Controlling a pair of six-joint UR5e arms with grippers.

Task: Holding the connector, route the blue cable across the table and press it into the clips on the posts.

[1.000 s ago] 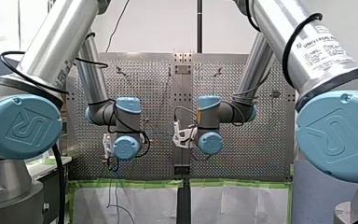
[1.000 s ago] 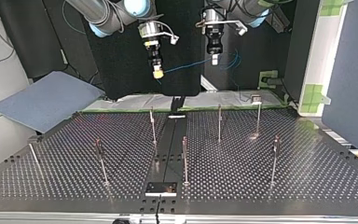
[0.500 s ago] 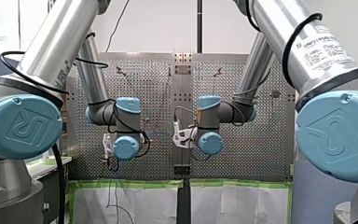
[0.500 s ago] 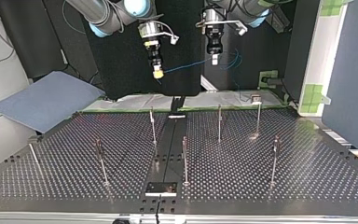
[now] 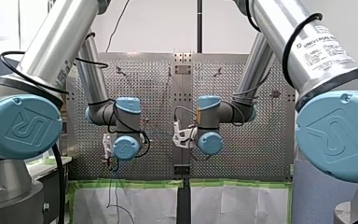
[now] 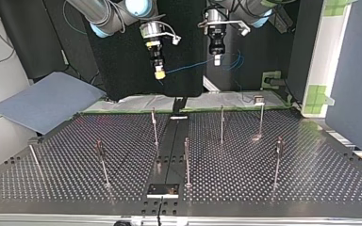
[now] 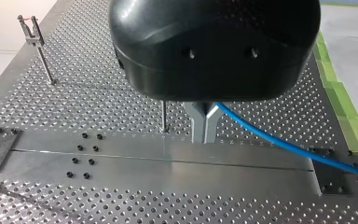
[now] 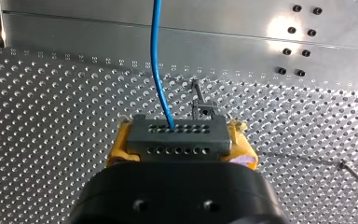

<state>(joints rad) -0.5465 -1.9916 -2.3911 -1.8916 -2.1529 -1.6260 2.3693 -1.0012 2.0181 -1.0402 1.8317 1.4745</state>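
- Right gripper [image 8: 182,137]: clamped on connector [image 8: 177,142], above table [image 8: 51,116].
- Left gripper [image 7: 204,130]: closed on cable [image 7: 270,140], strung midair between both grippers.
- Cable: likely light, limp, slippery; grip close beside each clip [image 8: 204,110].

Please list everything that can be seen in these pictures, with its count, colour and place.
table: one, silver, perforated, under both arms.
posts: seven in the top view, metal, upright on the table.
cable: one, blue, running between the two grippers.
connector: one, grey, at the cable's end.
mat: one, grey-blue, beside the table at the top view's left.
tape: green, along the table's edge nearest the arms.
left gripper: black, metal fingers, shut on the cable.
right gripper: yellow pads, shut on the connector.
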